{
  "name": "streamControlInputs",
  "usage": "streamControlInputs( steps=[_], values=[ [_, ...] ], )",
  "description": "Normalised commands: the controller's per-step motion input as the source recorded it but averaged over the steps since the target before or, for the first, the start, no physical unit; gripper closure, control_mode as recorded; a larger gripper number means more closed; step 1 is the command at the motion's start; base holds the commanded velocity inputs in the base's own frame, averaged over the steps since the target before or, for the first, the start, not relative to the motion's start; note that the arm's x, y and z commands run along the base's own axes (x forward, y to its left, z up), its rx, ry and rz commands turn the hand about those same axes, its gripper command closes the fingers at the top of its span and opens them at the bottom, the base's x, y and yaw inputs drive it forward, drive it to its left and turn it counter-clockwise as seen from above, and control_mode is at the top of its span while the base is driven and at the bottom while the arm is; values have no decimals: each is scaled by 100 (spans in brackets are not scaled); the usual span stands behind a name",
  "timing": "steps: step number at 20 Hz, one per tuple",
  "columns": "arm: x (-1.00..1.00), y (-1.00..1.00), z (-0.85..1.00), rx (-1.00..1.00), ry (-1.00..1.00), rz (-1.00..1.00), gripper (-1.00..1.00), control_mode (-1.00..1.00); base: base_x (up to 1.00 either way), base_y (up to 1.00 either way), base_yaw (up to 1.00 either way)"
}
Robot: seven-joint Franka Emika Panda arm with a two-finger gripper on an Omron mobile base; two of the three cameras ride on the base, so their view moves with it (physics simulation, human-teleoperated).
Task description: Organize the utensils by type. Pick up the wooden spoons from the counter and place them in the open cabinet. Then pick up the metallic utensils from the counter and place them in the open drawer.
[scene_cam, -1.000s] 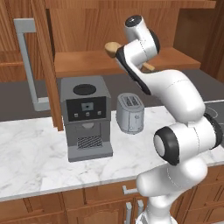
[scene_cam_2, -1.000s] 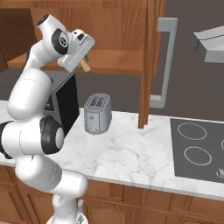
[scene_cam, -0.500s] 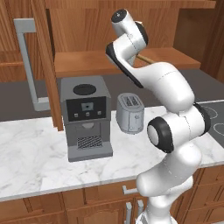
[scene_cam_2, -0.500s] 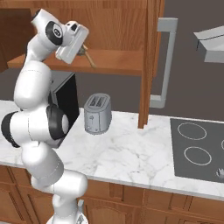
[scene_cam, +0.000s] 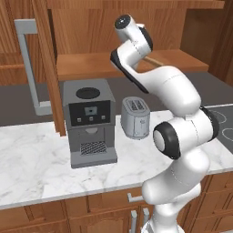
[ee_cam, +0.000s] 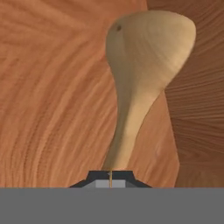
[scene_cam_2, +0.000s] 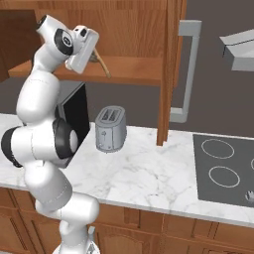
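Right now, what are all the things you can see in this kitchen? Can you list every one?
wooden spoon: one, pale tan bowl and handle, held over the cabinet shelf
cabinet: one, reddish-brown, on the wall, doors open
door handles: two, grey bars, on the open doors
coffee machine: one, grey and black, on the counter
toaster: one, grey, on the counter beside the coffee machine
counter: one, white marble with grey veins, over brown cabinets
stove: one, dark grey with ring burners, at the counter's right end
range hood: one, pale grey, above the stove
pincer: one, dark tips, shut on the wooden spoon
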Motion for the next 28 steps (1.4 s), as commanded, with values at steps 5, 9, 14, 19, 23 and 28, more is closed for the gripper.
streamControlInputs(
  steps=[5,9,14,19,23,28],
  values=[
    [-17,5,-2,0,-17,3,-100,-100,0,0,0],
    [-55,25,0,0,-8,0,-100,-100,0,0,0],
    [-94,9,1,0,-6,0,-100,-100,0,0,0],
    [-100,5,6,0,-2,-2,-100,-100,0,0,0],
    [-100,-8,0,7,-1,-12,-100,-100,0,0,0],
    [-98,-29,1,26,-16,-24,-100,-100,0,0,0]
  ],
)
